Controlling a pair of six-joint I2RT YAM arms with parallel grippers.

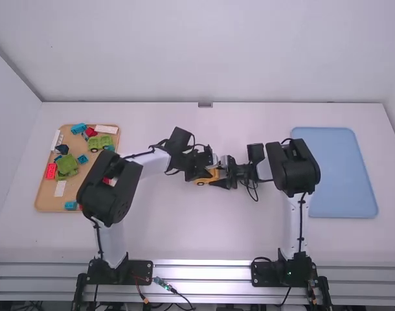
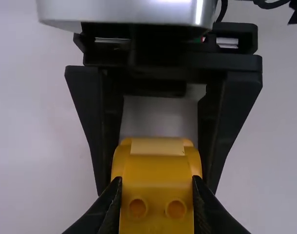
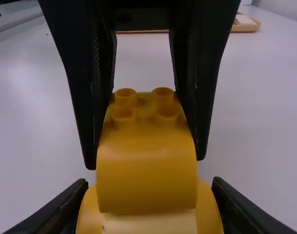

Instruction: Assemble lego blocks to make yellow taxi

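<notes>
Gripping the yellow block (image 3: 146,175) in the left claw (image 1: 203,173) and clasping the yellow body (image 3: 209,210) in the right claw (image 1: 221,177). Holding both pieces touching, about midway between the left and right edges of the surface (image 1: 184,233). Having loose blocks (image 1: 67,166) lying on the board (image 1: 45,196) near the surface's left edge.

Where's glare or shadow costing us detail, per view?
High view: bright glare on the metal rail, table fairly evenly lit. Left wrist view: hot streak on the pale link, right pincer mostly in black. Right wrist view: soft sheen on the yellow block, left pincer nearly black.
</notes>
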